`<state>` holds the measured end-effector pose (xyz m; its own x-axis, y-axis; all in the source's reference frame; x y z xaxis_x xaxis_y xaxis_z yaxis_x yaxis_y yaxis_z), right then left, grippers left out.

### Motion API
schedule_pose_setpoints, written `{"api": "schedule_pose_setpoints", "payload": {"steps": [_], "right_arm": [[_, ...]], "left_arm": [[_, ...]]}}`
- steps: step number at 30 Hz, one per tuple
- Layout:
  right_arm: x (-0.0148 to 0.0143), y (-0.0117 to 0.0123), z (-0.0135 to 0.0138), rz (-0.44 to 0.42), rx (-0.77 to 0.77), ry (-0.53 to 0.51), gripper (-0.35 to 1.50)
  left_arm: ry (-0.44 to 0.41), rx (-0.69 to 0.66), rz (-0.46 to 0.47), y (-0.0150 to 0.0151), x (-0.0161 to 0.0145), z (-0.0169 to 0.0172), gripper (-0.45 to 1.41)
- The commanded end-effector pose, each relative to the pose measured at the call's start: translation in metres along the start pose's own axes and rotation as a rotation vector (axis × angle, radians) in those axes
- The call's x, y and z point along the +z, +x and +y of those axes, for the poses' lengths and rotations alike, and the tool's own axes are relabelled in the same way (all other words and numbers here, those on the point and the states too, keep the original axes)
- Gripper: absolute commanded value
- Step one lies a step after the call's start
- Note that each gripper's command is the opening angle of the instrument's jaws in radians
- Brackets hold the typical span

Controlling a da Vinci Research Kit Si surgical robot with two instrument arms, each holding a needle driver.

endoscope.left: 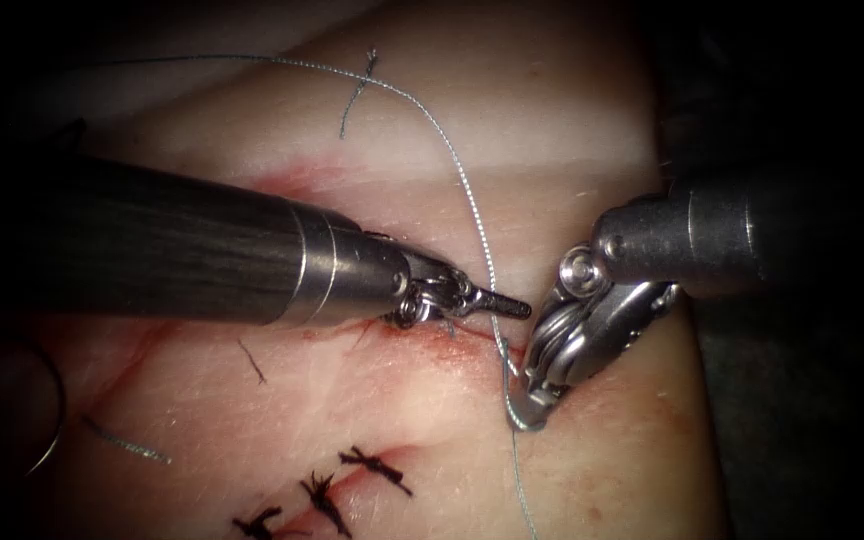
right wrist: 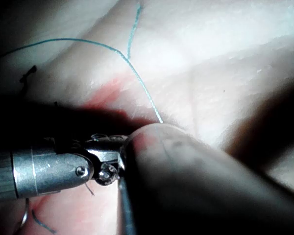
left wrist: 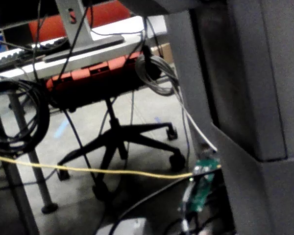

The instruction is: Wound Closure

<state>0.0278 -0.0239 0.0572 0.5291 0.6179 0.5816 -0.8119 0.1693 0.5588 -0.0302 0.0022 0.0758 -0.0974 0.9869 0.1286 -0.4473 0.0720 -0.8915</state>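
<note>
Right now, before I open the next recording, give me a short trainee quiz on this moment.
1. True or false: the left tool holds the needle.
2. Which tool grips the thread? A: left tool. B: right tool. C: neither.
3. Fill in: the dark finished stitches low on the tissue number ____.

Key: 1 false, the needle lies unheld at the far left, away from both tools. 2 B, its jaws are shut on the thread beside the cut. 3 three.
</note>
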Motion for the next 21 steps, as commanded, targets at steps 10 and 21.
{"api": "schedule_pose_setpoints", "payload": {"steps": [10,21], "right_arm": [[0.0006,0.0006,-0.0006,0.001,-0.003,0.000,0.19],[0.0009,0.0004,-0.0010,0.000,0.000,-0.003,0.41]], "left_arm": [[0.011,0.006,-0.003,-0.0002,0.0007,-0.0005,-0.45],[0.014,0.007,-0.005,-0.0002,0.0007,-0.0006,-0.45]]}}
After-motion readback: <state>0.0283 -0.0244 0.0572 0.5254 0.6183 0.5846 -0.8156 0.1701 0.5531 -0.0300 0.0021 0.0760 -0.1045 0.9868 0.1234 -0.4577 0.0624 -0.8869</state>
